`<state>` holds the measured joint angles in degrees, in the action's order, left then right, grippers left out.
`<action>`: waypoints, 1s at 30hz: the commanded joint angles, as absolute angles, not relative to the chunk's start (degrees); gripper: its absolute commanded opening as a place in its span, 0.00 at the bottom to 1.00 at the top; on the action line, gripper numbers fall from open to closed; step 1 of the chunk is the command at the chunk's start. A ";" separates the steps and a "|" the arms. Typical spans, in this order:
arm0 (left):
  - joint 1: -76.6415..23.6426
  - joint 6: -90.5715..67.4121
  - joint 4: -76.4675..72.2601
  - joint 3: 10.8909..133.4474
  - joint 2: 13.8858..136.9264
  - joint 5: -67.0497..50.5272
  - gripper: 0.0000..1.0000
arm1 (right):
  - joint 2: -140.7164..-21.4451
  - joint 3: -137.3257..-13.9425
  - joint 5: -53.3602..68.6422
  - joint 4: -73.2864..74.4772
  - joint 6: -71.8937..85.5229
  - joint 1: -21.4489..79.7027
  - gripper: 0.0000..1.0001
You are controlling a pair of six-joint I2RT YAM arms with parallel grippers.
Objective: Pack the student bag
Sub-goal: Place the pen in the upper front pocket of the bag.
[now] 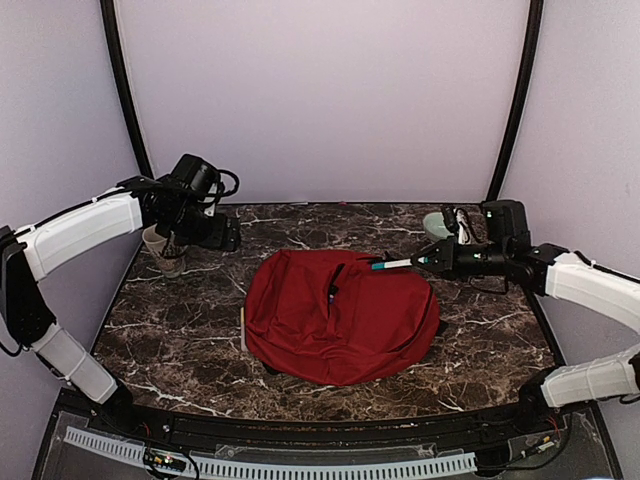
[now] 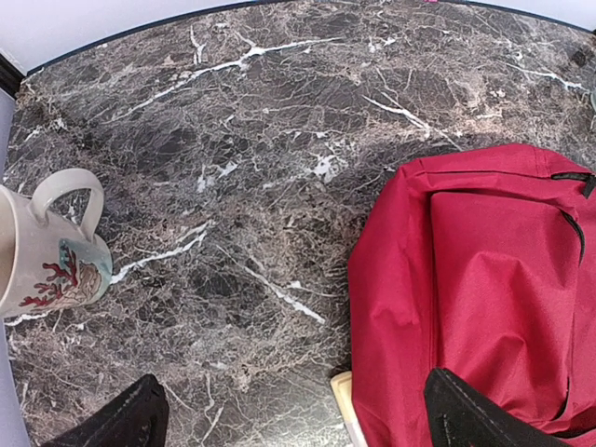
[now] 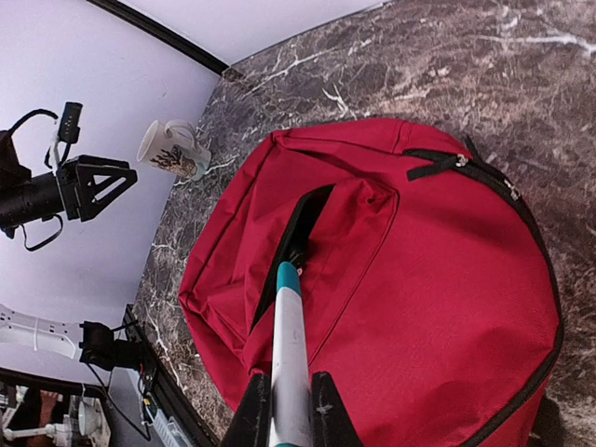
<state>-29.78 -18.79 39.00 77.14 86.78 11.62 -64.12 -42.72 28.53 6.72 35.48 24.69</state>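
The red student bag [image 1: 340,315] lies flat in the middle of the table, its front pocket zipper open; it also shows in the right wrist view [image 3: 419,279] and the left wrist view [image 2: 484,289]. My right gripper [image 1: 432,261] is shut on a white marker with a teal cap [image 3: 289,354], held above the bag's back right part, cap pointing toward the open pocket slit [image 3: 293,233]. My left gripper [image 1: 225,235] hovers at the back left, jaws wide apart and empty, near a mug [image 1: 163,250].
The cream mug with a red coral print [image 2: 47,256] stands at the back left. A pale flat object [image 2: 346,410] pokes out from under the bag's left edge. A light bowl [image 1: 437,224] sits at the back right behind my right gripper.
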 commanded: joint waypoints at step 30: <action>-29.61 -16.48 46.64 78.15 76.25 7.59 0.98 | -99.21 -48.53 21.50 -29.88 48.65 33.72 0.00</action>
<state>-29.78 -17.67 43.92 76.55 78.63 7.90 -96.18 -44.77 22.92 -23.09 47.88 32.88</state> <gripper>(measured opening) 0.979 0.102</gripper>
